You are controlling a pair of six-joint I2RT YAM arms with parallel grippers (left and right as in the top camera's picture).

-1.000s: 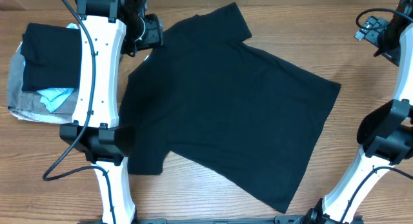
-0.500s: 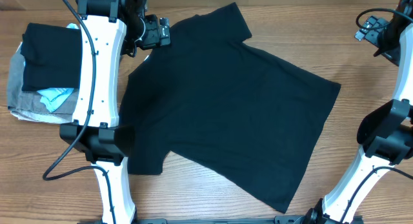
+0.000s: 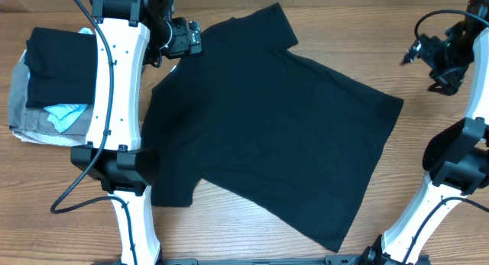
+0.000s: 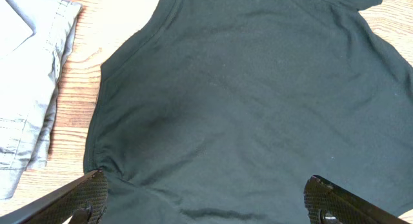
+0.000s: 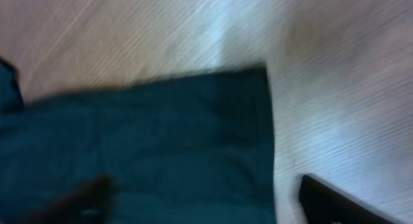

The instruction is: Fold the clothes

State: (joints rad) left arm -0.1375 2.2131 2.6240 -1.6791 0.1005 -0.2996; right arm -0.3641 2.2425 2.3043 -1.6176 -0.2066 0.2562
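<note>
The T-shirt (image 3: 275, 120) is plain black all over. The tabletop (image 3: 344, 36) is light brown wood with thin stripy lines. By its left edge lie a black cloth (image 3: 53, 66), a grey cloth (image 3: 23, 120) and a light-blue cloth (image 3: 67, 114).

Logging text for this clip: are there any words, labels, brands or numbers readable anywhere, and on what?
No text can be read in any view.
black T-shirt: plain, with no print or label showing.
pile of folded garments: no lettering visible.
left arm: no legible markings on its white shell.
The right wrist view is too blurred to read anything.
</note>
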